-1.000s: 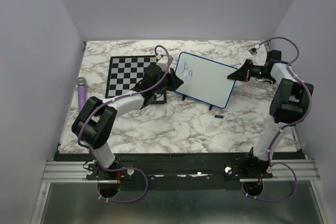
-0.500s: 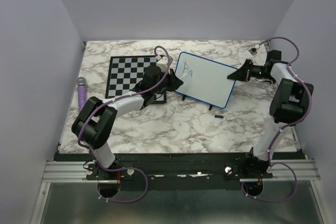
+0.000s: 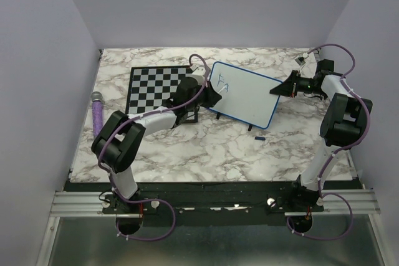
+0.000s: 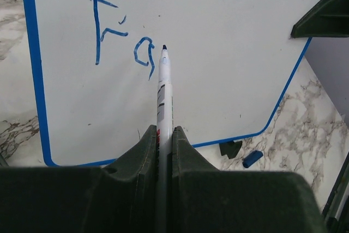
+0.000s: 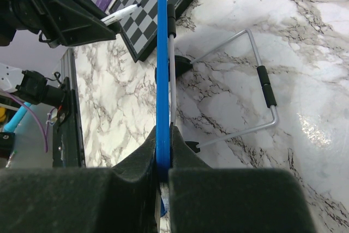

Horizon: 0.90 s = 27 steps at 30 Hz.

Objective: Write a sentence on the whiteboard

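Note:
The whiteboard (image 3: 248,96) stands tilted on the marble table, blue-framed, with blue letters "Fa" (image 4: 119,32) at its upper left. My left gripper (image 3: 216,96) is shut on a white marker (image 4: 163,94). The marker's dark tip sits just right of the "a"; I cannot tell if it touches the board. My right gripper (image 3: 277,90) is shut on the whiteboard's blue right edge (image 5: 162,53) and holds it steady. The left gripper and marker (image 5: 122,13) also show in the right wrist view.
A checkered chessboard (image 3: 156,88) lies left of the whiteboard. A blue marker cap (image 3: 260,136) lies on the table in front of the board. A purple handle (image 3: 98,113) lies at the left edge. The board's wire stand (image 5: 256,88) is behind it.
My left arm has shifted a little right along the board, with the marker tip now just past the "a". The right gripper and whiteboard have not moved.

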{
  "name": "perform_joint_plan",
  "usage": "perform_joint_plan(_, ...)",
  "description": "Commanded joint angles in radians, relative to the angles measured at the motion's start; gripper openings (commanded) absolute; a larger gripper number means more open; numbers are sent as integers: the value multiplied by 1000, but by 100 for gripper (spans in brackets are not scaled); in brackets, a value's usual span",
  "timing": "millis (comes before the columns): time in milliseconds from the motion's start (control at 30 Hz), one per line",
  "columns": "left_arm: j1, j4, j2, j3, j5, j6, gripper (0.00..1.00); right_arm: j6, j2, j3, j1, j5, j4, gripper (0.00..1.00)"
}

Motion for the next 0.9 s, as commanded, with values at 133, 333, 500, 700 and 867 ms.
perform_joint_plan(133,-10,-36,79,129,-53,6,0,-53,-3,26,6,54,22,1)
perform_joint_plan(333,-13,-81,112,184,-47,15,0,-54,2,29,6,51,22,1)
perform_joint_plan(500,-16,-95,124,203,-45,15,0,-54,0,29,6,51,22,1)
perform_joint_plan(700,-21,-112,141,216,-40,17,0,-53,0,30,6,50,21,1)
perform_joint_plan(867,-21,-128,150,224,-40,18,0,-51,-1,30,6,51,21,1)
